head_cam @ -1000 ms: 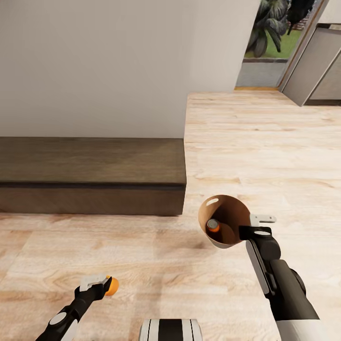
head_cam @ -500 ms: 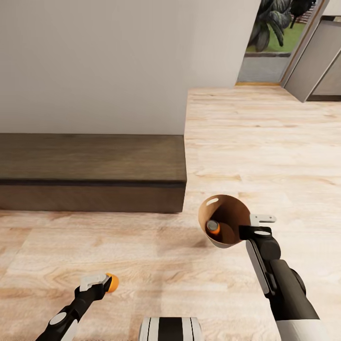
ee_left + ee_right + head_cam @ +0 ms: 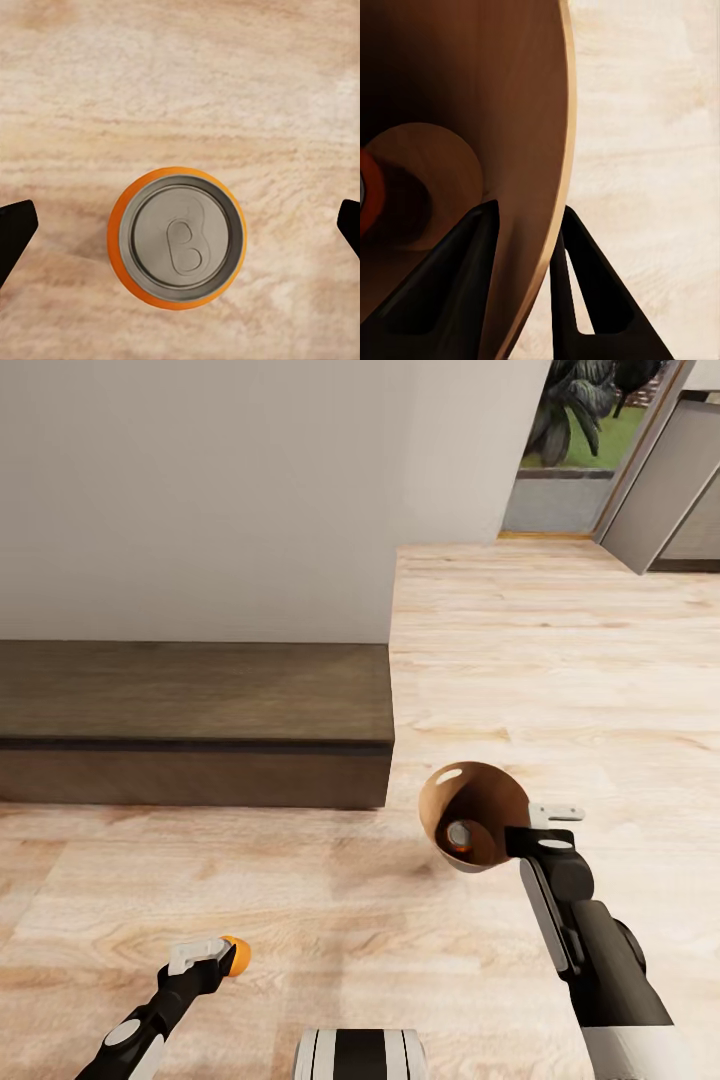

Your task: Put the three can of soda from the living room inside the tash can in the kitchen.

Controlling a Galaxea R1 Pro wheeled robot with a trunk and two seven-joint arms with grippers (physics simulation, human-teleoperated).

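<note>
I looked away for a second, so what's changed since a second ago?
The right gripper tipped the trash can further over, mouth more toward the camera; the can inside now shows its silver top. The left gripper and the soda can beside it look unchanged.

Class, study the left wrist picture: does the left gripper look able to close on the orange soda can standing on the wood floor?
Probably yes. The orange soda can with the silver top stands upright between the open left gripper's black fingertips, which sit apart from it on either side, with bare light wood floor around and nothing between.
</note>
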